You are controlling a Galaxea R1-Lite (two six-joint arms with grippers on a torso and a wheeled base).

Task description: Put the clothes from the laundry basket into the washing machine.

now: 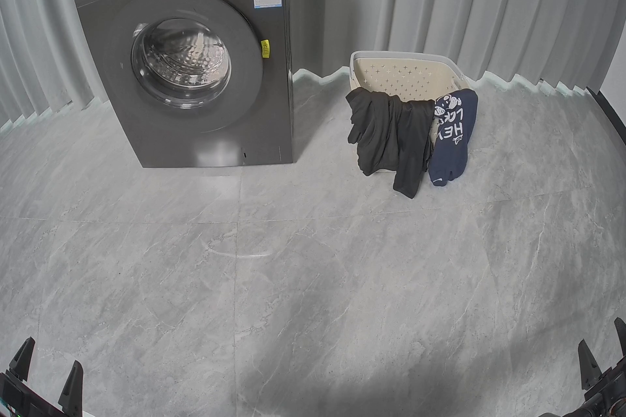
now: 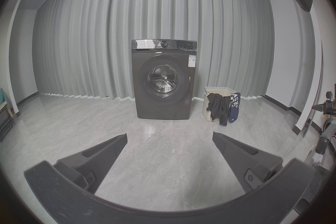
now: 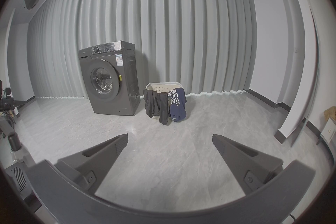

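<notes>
1 washer [image 1: 195,66], 1 basket [image 1: 405,75], 2 clothes (blk garment [image 1: 390,135], navy garment [image 1: 453,144]), 2 claws (L claw [image 2: 169,136], R claw [image 3: 169,136])

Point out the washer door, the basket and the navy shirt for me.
washer door [image 1: 181,61], head view, middle of the round glass window.
basket [image 1: 404,78], head view, bare inner back wall.
navy shirt [image 1: 450,158], head view, lower part hanging over the basket's front.
</notes>
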